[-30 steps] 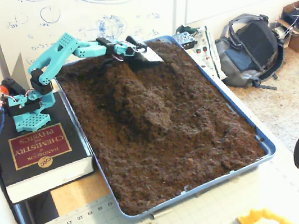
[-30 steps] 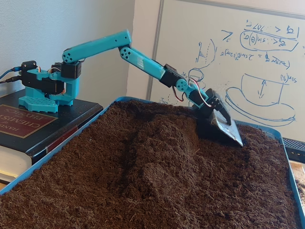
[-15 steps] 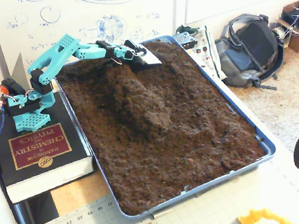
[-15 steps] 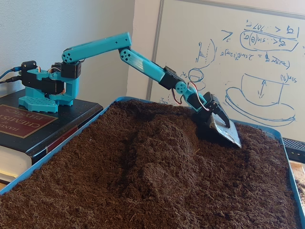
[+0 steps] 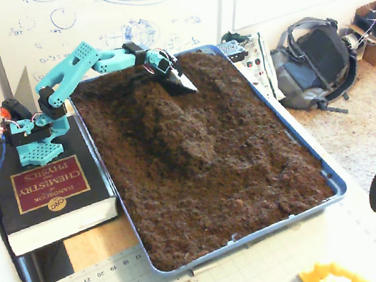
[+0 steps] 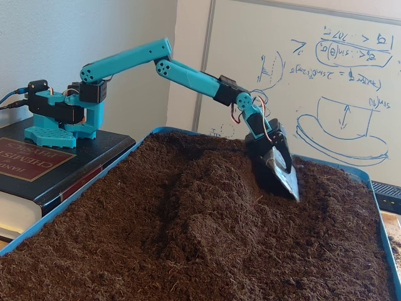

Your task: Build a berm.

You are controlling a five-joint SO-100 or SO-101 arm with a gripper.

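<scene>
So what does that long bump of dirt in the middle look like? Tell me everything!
The berm is a long, narrow ridge of dark brown, crumbly soil, raised above the flatter soil in the blue tray. It runs lengthwise from near the arm's end toward the tray's middle, with sloping, lumpy sides. The gripper, carrying a flat metal scoop, digs into soil right beside the ridge's far end.

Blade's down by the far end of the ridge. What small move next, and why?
Probably drag the hand toward the berm. Its blade tip sits in the soil beside the berm's far end, angled steeply down, so a short pull should heap loose soil onto it.
</scene>
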